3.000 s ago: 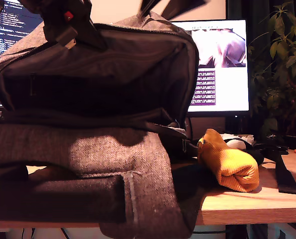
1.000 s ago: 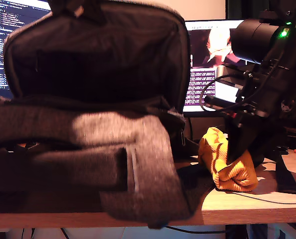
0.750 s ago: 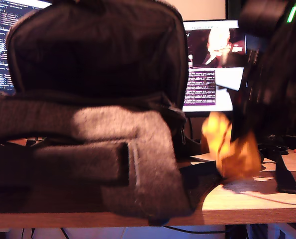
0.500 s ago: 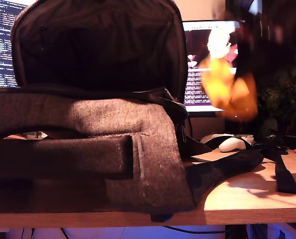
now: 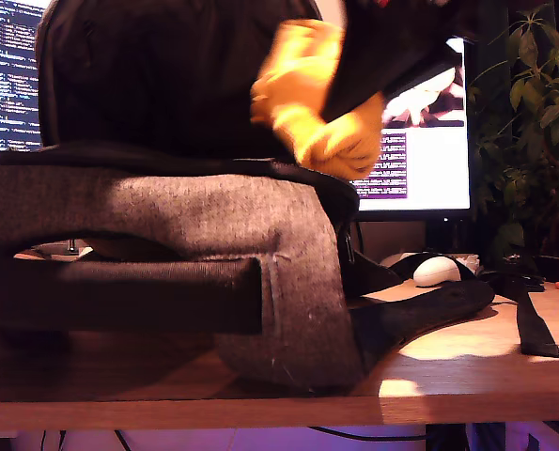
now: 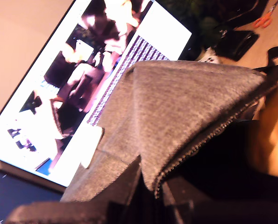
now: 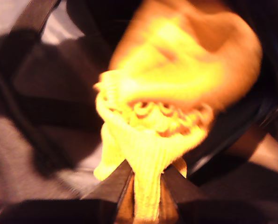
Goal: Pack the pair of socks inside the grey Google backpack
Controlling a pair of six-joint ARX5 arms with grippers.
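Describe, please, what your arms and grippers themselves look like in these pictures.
My second gripper shows two dark, flat, tapering fingers with brownish inner faces. In the exterior view its arm is a black, blurred bulk with no cables or markings readable. My first gripper is not visible in its own wrist view.

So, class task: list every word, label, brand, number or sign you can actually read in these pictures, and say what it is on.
None can be read.
Code monitor: lines of text, too small to read.
Second monitor: text rows, too small and blurred.
Grey backpack: no logo or label legible.
Socks: no text.
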